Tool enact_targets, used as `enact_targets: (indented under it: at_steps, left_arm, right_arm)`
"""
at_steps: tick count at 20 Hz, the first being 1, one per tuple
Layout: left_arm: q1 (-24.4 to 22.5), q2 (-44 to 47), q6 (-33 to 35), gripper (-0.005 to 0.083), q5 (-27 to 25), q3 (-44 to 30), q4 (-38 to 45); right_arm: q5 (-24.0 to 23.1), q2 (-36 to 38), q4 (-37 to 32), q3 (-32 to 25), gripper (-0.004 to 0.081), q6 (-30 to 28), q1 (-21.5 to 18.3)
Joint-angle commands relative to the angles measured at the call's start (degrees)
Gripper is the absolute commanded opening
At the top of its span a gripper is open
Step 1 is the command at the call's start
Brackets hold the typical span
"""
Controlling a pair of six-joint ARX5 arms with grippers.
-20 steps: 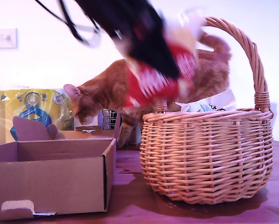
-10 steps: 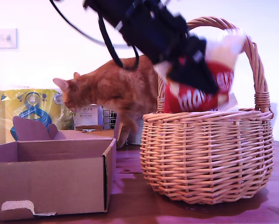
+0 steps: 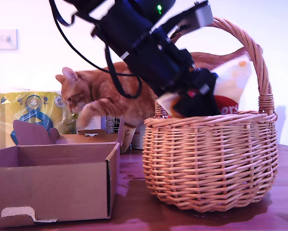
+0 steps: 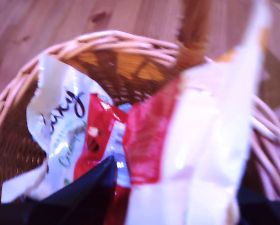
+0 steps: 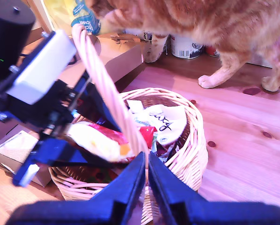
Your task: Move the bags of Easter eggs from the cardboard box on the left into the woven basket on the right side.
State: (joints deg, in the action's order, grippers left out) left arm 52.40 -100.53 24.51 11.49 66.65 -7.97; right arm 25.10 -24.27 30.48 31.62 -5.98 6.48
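Red-white Maltesers bag (image 3: 228, 91) gripped in my first gripper (image 3: 194, 103) jaws, inside woven basket (image 3: 211, 159); my second gripper (image 5: 147, 176) jaws closed, empty.

The first arm is slanting down from the top of the exterior view toward that view's right, its hand (image 3: 194, 98) pinching the red-and-white Maltesers bag (image 3: 228, 91) at the woven basket (image 3: 209, 159) rim. The second hand (image 5: 147, 180) is hovering above the basket, its fingers (image 5: 126, 192) pressed nearly together around nothing.
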Motion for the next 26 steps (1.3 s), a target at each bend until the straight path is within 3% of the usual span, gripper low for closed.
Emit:
enact_targets:
  at_steps: [1,6,9,11,13,14,17,21,26]
  left_arm:
    - [0.2,3.6,-0.1,0.0481,0.1,-0.2,-1.8]
    - [0.2,11.7,-0.6,0.0481,0.1,-0.2,-9.6]
    - [0.2,15.4,-1.5,0.0457,0.0,-0.2,-18.3]
    - [0.0,17.4,-2.2,0.0309,0.1,-0.2,-22.5]
    - [-1.3,19.5,-2.8,0.0027,0.1,-0.2,-24.4]
    - [-2.3,20.6,-3.4,-0.0012,0.1,-0.3,-24.6]
    - [-7.5,25.7,-9.1,-0.0024,0.0,-4.1,-20.8]
    - [-15.7,37.7,-15.7,-0.0024,-1.2,-19.1,-6.2]
    - [-20.8,51.1,-18.9,-0.0024,-10.1,-32.4,4.0]
  right_arm:
    - [0.3,0.2,-0.4,0.8,-0.0012,0.2,0.3]
    - [0.3,0.2,-0.5,0.8,-0.0012,0.1,0.3]
    - [0.2,0.2,-0.4,0.8,-0.0012,0.1,0.3]
    - [0.2,0.2,-0.4,0.8,-0.0012,0.1,0.3]
    - [0.2,0.2,-0.2,0.8,-0.0012,0.1,0.3]
    - [0.2,0.2,-0.2,0.8,-0.0012,0.1,0.2]
    - [0.3,0.2,-0.2,0.8,-0.0012,1.1,0.2]
    - [0.9,0.2,-1.4,0.8,-0.0012,1.5,0.3]
    - [-0.7,0.3,-5.9,0.8,-0.0012,1.4,0.3]
